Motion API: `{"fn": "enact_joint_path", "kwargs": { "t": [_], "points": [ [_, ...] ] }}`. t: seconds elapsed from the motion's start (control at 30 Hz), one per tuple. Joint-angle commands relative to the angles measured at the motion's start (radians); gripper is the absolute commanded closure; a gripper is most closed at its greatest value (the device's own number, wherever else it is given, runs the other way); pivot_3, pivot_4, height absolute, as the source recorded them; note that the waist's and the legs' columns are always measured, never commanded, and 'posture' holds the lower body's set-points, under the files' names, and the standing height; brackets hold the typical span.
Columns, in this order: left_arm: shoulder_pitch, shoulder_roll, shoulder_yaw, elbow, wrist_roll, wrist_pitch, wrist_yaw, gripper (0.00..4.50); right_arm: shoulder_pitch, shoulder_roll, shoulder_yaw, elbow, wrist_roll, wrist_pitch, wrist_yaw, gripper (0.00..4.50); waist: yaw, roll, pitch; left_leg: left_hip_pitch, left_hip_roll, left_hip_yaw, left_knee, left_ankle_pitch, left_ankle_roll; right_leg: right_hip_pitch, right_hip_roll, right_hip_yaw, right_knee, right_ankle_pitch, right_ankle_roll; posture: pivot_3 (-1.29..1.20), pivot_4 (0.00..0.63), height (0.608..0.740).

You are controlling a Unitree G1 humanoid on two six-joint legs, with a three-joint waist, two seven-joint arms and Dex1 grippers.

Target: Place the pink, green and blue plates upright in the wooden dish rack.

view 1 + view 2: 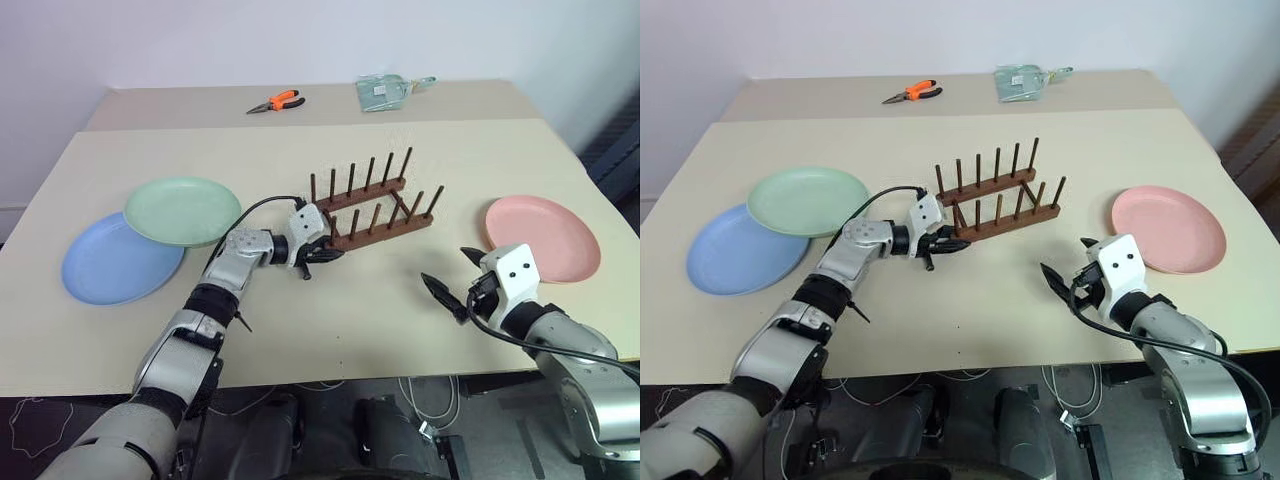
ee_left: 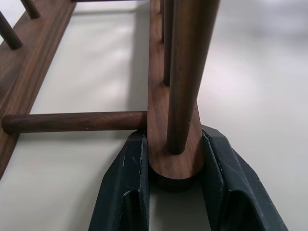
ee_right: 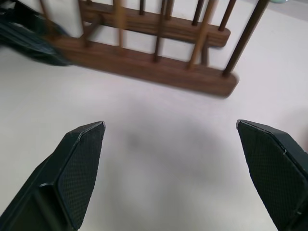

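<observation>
While all three plates lie flat on the beige table (image 1: 300,330), none of the task is done yet. Farthest left rests the light blue round plastic plate (image 1: 105,268), and the pale mint green round plastic plate (image 1: 182,210) overlaps its far edge. Near the table's middle stands the dark brown wooden dish rack (image 1: 372,208), every peg slot bare. The left gripper (image 1: 318,250) has its two black fingers closed on the near end of one base rail, probably to steady or shift the rack. Further right, the right gripper (image 1: 452,278) hovers with fingers spread wide, holding nothing. Beyond it, near the right edge, lies the salmon pink round plastic plate (image 1: 543,238).
</observation>
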Motion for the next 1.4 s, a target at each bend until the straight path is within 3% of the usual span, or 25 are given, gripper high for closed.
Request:
{"fn": "enact_joint_path", "kwargs": {
  "t": [0.03, 0.23, 0.3, 0.4, 0.5, 0.63, 0.73, 0.83, 0.87, 0.9, 1.03, 1.2, 1.4],
  "points": [
    [0.070, 0.055, -0.039, -0.233, -0.023, 0.039, -0.096, 3.72, 0.035, -0.038, -0.082, -0.002, 0.014, -0.030, 0.049, 0.00, 0.001, 0.000, 0.000, 0.000, 0.000, 0.000, 0.000, 0.000, 0.000, 0.000, 0.000, 0.000, 0.000, 0.000, 0.000, 0.00, 0.150, 0.719],
    [0.143, 0.114, -0.064, -0.408, -0.024, 0.129, -0.127, 3.72, 0.088, -0.057, -0.122, 0.025, 0.005, -0.058, 0.096, 0.00, 0.001, 0.000, 0.000, 0.000, 0.000, 0.000, 0.001, 0.000, 0.000, 0.001, -0.001, 0.000, 0.000, -0.002, -0.004, 0.00, 0.150, 0.719],
    [0.148, 0.108, -0.058, -0.405, -0.018, 0.150, -0.098, 2.68, 0.091, -0.057, -0.122, 0.032, 0.000, -0.066, 0.100, 0.00, 0.000, 0.000, 0.000, 0.000, 0.000, 0.000, 0.001, 0.000, 0.000, 0.001, -0.001, 0.000, 0.000, -0.002, -0.004, 0.00, 0.150, 0.719],
    [0.165, 0.117, -0.056, -0.440, -0.020, 0.194, -0.080, 1.53, 0.097, -0.058, -0.121, 0.037, -0.008, -0.075, 0.108, 0.00, 0.000, 0.000, 0.000, 0.000, 0.000, 0.000, 0.001, 0.000, 0.000, 0.000, 0.000, 0.000, 0.000, -0.002, -0.003, 0.00, 0.150, 0.719],
    [0.200, 0.153, -0.029, -0.503, -0.047, 0.266, -0.078, 1.53, 0.112, -0.066, -0.123, 0.036, -0.011, -0.077, 0.122, 0.00, 0.000, 0.000, 0.000, 0.000, 0.000, 0.000, 0.001, 0.000, 0.000, 0.000, 0.000, 0.000, 0.000, -0.002, -0.003, 0.00, 0.150, 0.719],
    [0.290, 0.263, 0.015, -0.611, -0.093, 0.353, -0.108, 1.45, 0.150, -0.080, -0.105, 0.018, -0.011, -0.081, 0.152, 1.35, -0.003, 0.000, 0.000, 0.000, 0.001, 0.000, 0.001, 0.000, 0.000, 0.000, 0.000, 0.000, 0.000, -0.002, -0.003, 0.00, 0.150, 0.719],
    [0.337, 0.292, 0.041, -0.683, -0.157, 0.436, -0.112, 2.32, 0.158, -0.083, -0.064, 0.013, -0.025, -0.078, 0.161, 2.93, -0.001, 0.001, -0.001, 0.000, 0.001, 0.000, 0.001, 0.000, 0.000, 0.000, 0.000, 0.000, 0.000, -0.002, -0.004, 0.00, 0.150, 0.719],
    [0.367, 0.290, 0.014, -0.748, -0.179, 0.469, -0.112, 3.80, 0.140, -0.074, -0.002, 0.016, -0.039, -0.060, 0.159, 4.48, 0.002, 0.001, -0.001, 0.000, 0.001, 0.000, 0.001, 0.000, 0.000, 0.001, -0.001, 0.000, -0.001, -0.002, -0.004, 0.00, 0.150, 0.719],
    [0.370, 0.267, -0.003, -0.757, -0.171, 0.473, -0.087, 4.27, 0.124, -0.071, 0.035, 0.025, -0.061, -0.056, 0.149, 4.50, 0.002, 0.001, -0.001, 0.000, 0.001, 0.000, 0.001, 0.000, 0.000, 0.001, -0.001, 0.000, -0.001, -0.002, -0.004, 0.00, 0.150, 0.719],
    [0.371, 0.251, -0.015, -0.763, -0.166, 0.477, -0.068, 4.45, 0.112, -0.069, 0.061, 0.032, -0.077, -0.053, 0.141, 4.50, 0.002, 0.001, -0.001, 0.000, 0.001, 0.000, 0.001, 0.000, 0.000, 0.001, -0.001, 0.000, -0.001, -0.002, -0.004, 0.00, 0.150, 0.719],
    [0.348, 0.093, -0.088, -0.709, -0.095, 0.486, 0.099, 4.45, -0.017, -0.017, 0.200, 0.122, -0.193, -0.009, 0.034, 4.50, 0.001, 0.001, 0.000, 0.000, 0.001, 0.000, 0.002, 0.000, 0.000, 0.002, -0.001, 0.000, -0.001, -0.002, -0.004, 0.00, 0.150, 0.719],
    [0.311, -0.025, -0.091, -0.600, 0.010, 0.453, 0.326, 4.45, -0.143, 0.046, 0.248, 0.208, -0.278, -0.001, -0.075, 4.50, 0.000, 0.000, -0.001, 0.002, 0.001, 0.000, 0.002, 0.000, 0.000, 0.003, 0.000, 0.000, 0.000, -0.002, -0.004, 0.00, 0.150, 0.719],
    [0.236, -0.082, -0.065, -0.423, 0.056, 0.403, 0.468, 4.45, -0.306, 0.100, 0.275, 0.384, -0.326, -0.047, -0.130, 4.50, 0.001, 0.000, -0.001, 0.006, 0.001, 0.000, 0.003, 0.000, 0.000, 0.007, 0.001, -0.001, 0.000, -0.002, -0.003, 0.00, 0.150, 0.719]
  ]
}}
